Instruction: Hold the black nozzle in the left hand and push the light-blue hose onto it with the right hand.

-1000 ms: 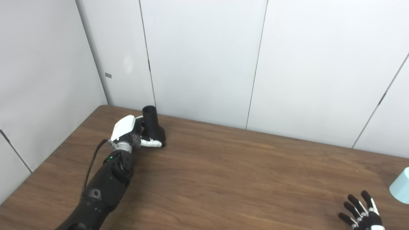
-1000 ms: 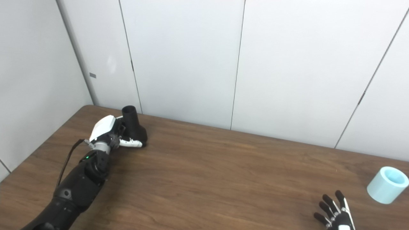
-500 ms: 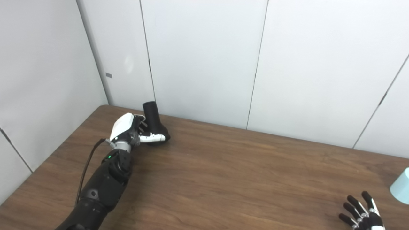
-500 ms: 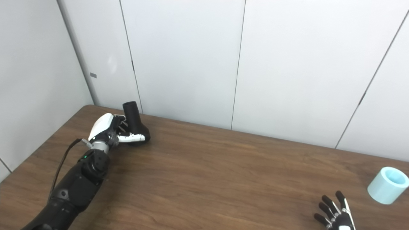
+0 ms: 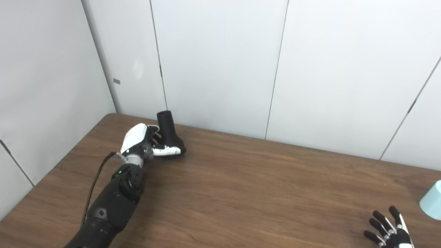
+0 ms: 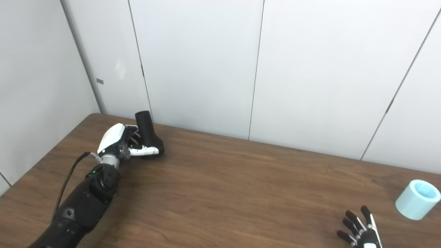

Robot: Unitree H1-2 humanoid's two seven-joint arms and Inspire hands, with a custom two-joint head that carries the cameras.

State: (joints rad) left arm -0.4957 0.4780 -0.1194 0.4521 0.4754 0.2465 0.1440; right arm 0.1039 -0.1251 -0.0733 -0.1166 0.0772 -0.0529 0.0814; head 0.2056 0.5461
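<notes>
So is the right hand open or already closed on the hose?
Open. The right hand shows spread fingers holding nothing, and the light-blue hose lies apart from it on the table.

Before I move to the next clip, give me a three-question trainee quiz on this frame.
1. True or false: the hose is on the nozzle.
2. Which hand is at the nozzle? A) left B) right C) both
3. Fill in: the right hand, fingers spread, holds ____.

Key: 1. False; they sit at opposite ends of the table. 2. A; the left hand wraps the nozzle's base. 3. Nothing.
</notes>
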